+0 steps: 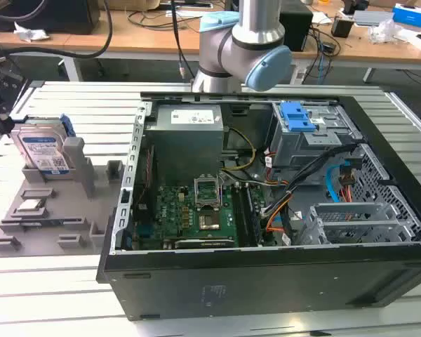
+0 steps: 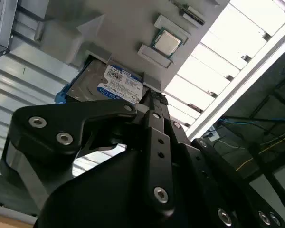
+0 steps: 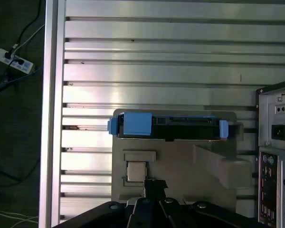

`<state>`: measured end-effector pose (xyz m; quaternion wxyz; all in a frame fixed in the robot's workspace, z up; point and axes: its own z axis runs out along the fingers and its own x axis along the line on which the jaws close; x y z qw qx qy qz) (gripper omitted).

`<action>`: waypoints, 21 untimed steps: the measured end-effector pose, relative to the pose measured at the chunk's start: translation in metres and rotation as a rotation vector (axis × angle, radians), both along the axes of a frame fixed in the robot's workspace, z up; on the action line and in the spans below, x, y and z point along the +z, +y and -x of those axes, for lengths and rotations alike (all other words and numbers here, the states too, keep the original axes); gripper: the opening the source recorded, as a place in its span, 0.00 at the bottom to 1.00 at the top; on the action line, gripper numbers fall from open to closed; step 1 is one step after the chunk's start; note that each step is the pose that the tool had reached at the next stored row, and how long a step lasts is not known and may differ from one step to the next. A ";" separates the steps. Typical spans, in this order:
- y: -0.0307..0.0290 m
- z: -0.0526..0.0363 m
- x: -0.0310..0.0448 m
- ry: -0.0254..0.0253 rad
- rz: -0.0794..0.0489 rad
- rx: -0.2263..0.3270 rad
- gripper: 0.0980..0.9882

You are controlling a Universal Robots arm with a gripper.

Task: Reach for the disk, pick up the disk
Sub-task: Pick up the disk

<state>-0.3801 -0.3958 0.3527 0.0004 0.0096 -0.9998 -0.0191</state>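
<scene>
The tool [image 2: 154, 100], tips together and empty, hangs short of the disk [image 2: 118, 83] at upper left, which stands ungrasped in its grey holder [image 2: 118, 28].

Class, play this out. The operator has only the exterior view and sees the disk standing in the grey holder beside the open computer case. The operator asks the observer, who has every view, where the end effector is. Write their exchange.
Operator: Where is the end effector?
Observer: In the first wrist view the end effector hangs over the grey holder, beside the small chip.
Operator: Is it on the disk?
Observer: No. The disk stands apart from it, edge-on to that camera, with its blue bracket along that edge.
</scene>
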 end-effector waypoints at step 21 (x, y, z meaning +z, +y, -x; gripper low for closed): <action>0.0000 0.0000 0.0000 0.0000 0.000 0.263 0.01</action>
